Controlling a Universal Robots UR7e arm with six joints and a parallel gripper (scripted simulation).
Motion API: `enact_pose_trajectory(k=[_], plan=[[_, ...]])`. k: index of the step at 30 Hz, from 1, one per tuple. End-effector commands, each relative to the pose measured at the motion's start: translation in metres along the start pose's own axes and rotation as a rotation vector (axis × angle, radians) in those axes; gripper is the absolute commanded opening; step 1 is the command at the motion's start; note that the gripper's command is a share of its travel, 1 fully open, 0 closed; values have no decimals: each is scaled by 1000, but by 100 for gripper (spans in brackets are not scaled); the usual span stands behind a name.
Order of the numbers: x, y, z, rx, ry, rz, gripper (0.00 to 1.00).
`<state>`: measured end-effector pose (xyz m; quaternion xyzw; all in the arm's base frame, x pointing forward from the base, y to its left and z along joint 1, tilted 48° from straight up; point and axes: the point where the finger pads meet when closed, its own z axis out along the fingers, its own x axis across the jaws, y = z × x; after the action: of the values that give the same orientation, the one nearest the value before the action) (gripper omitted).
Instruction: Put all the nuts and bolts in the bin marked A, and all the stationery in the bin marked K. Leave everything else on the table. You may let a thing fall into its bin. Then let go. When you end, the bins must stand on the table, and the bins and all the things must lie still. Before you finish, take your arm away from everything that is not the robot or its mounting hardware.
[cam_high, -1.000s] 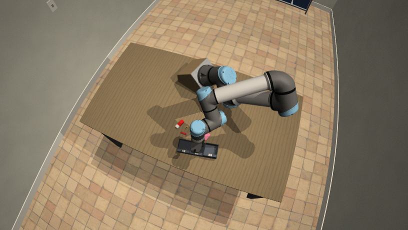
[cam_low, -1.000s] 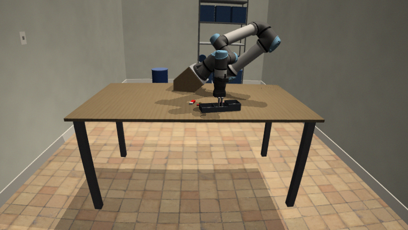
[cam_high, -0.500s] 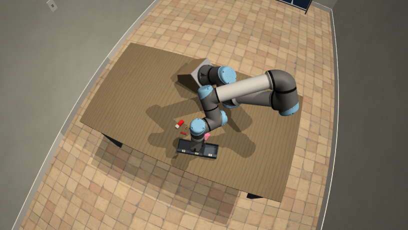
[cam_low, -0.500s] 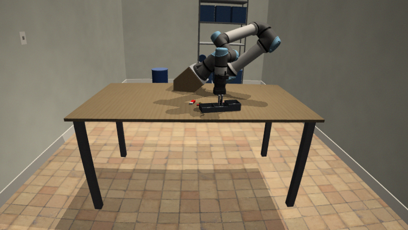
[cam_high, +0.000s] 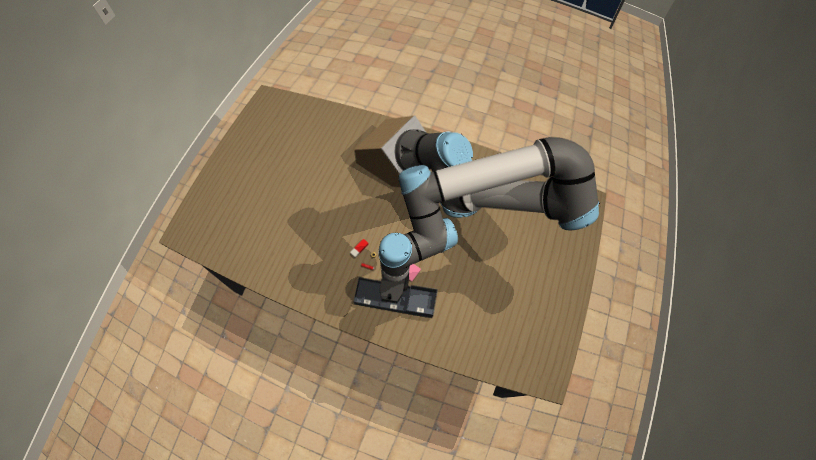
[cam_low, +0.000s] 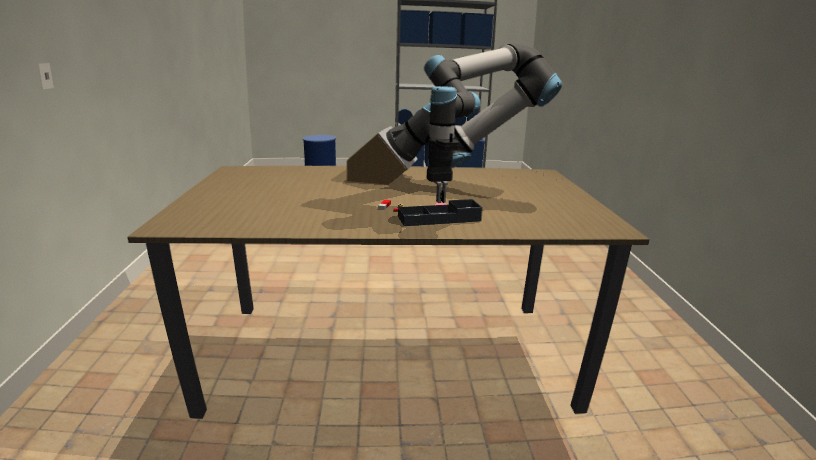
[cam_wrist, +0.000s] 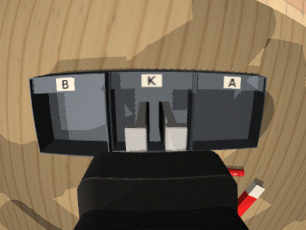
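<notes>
Wood-Grain Surface, Jaws Over Bin K

Striped brown wood forms the surface (cam_high: 240, 171) (cam_low: 274, 200) (cam_wrist: 70, 30). The jaws (cam_low: 441, 200) stand slightly apart over bin K (cam_high: 402, 309) (cam_low: 438, 218) (cam_wrist: 125, 82), with nothing visible between them. Best rise straight, clearing the thin walls, before travelling. Outside lie 1 brassy ring, probably a nut (cam_high: 373, 254) (cam_low: 400, 205), and 1 blocky red-and-white piece (cam_high: 359, 248) (cam_low: 384, 204) (cam_wrist: 250, 197), perhaps an eraser.

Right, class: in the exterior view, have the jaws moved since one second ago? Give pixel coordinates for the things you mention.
Yes: upward, judged against the black bins (cam_high: 422, 300) (cam_low: 440, 217) (cam_wrist: 77, 117), which have stayed put.
</notes>
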<state>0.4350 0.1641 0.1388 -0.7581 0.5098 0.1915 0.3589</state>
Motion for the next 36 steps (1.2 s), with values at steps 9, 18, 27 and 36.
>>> enact_pose_trajectory(k=[9,18,27,36], plan=[[0,0,-17,0,-1,-1,31],[-45,1,-17,0,-1,-1,31],[-80,1,-17,0,-1,-1,31],[-84,1,-17,0,-1,-1,31]])
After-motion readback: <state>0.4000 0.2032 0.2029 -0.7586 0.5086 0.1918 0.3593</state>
